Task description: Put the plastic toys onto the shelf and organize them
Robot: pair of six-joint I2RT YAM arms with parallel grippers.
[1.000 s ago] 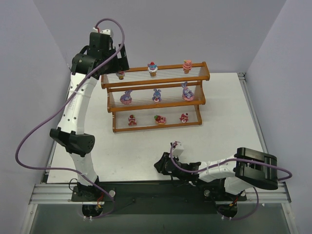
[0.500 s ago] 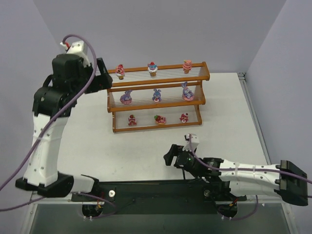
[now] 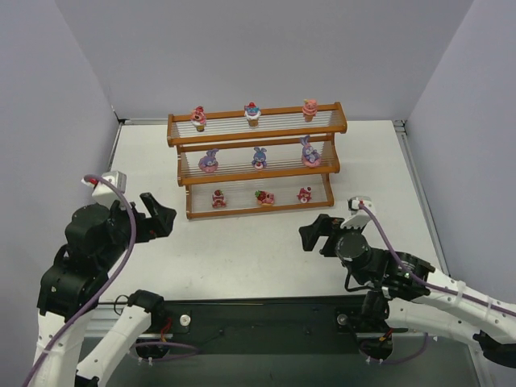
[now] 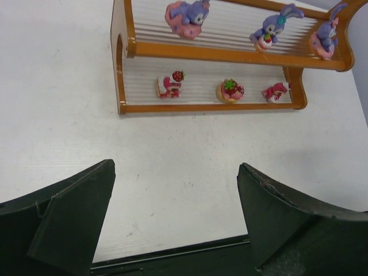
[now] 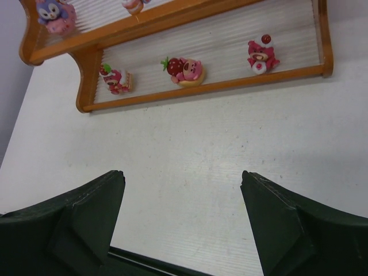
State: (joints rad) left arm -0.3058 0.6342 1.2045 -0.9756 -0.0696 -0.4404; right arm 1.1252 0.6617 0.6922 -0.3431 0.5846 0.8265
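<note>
While left pincer (image 4: 175, 168) and right pincer (image 5: 183, 174) gape, the shelf (image 3: 260, 210) holds three toys (image 3: 259, 157) per tier

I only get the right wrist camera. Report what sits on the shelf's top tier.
Observer: Three cupcakes, spaced left, middle and right along the shelf top.
Operator: Now count the middle tier.
Observer: Three purple bunnies, also spaced apart.
Operator: Give me the left end effector.
Observer: The left end effector is open and empty, over the table, left of the shelf's bottom tier.
</note>
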